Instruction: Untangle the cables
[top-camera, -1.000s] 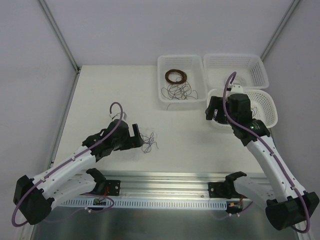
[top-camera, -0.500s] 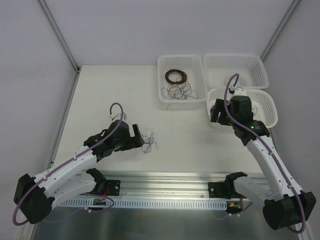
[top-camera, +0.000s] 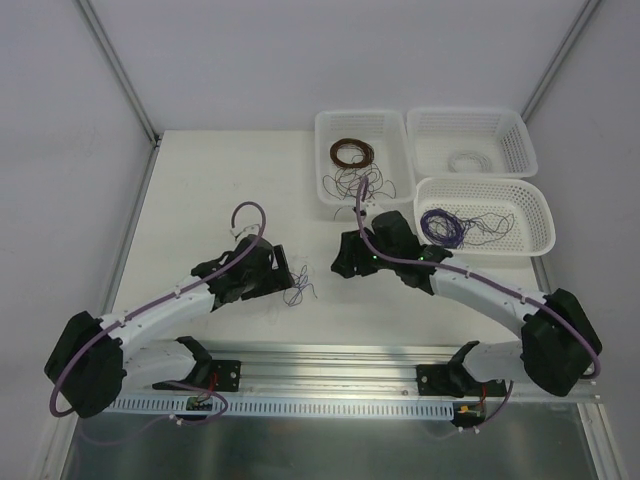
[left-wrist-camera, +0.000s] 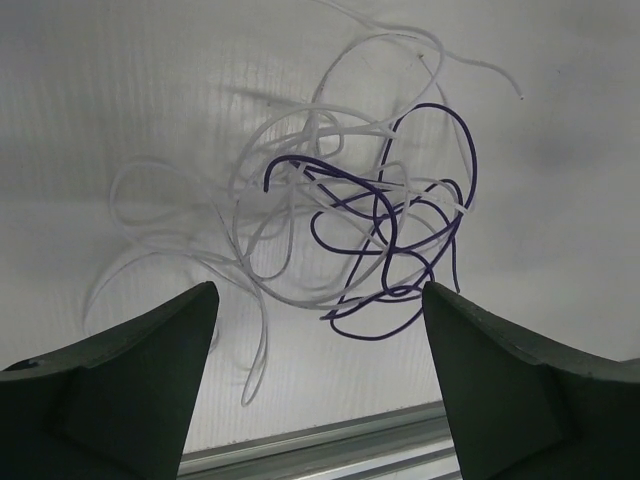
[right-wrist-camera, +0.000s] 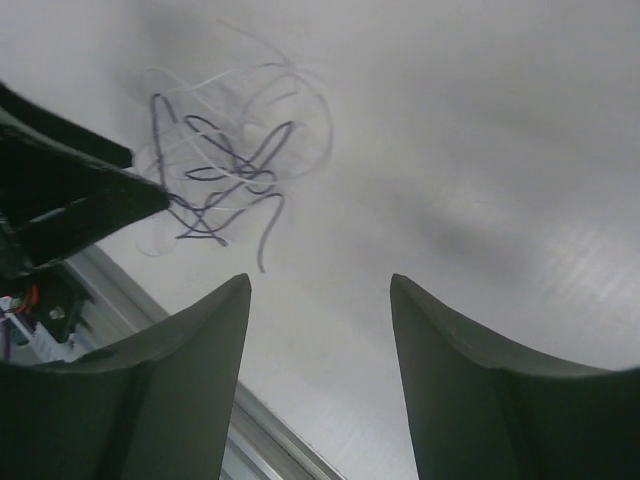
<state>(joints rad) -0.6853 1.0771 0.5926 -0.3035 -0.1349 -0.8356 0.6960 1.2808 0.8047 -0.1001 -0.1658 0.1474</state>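
The cables (top-camera: 299, 287) lie as a small loose tangle of purple and whitish strands on the white table, left of centre. My left gripper (top-camera: 284, 277) sits just left of the tangle. In the left wrist view it (left-wrist-camera: 320, 292) is open, and the tangle (left-wrist-camera: 380, 240) lies just beyond its fingertips, with nothing between them. My right gripper (top-camera: 341, 266) hovers a short way right of the tangle. Its wrist view shows it (right-wrist-camera: 320, 282) open and empty, with the cables (right-wrist-camera: 225, 180) farther off at upper left beside the left gripper's dark fingers (right-wrist-camera: 85, 205).
Three white baskets stand at the back right. The left one (top-camera: 321, 150) holds a brown coil (top-camera: 350, 153) and loose dark strands (top-camera: 362, 184). The far one (top-camera: 465, 113) holds a pale coil (top-camera: 468, 160). The near one (top-camera: 480, 183) holds purple wire (top-camera: 440, 226). A metal rail (top-camera: 330, 365) borders the near edge.
My right arm has swung from over the near right basket leftward and down to the table's middle, its jaws narrowing. Purple wire now shows in that basket. The left gripper has edged toward the tangle.
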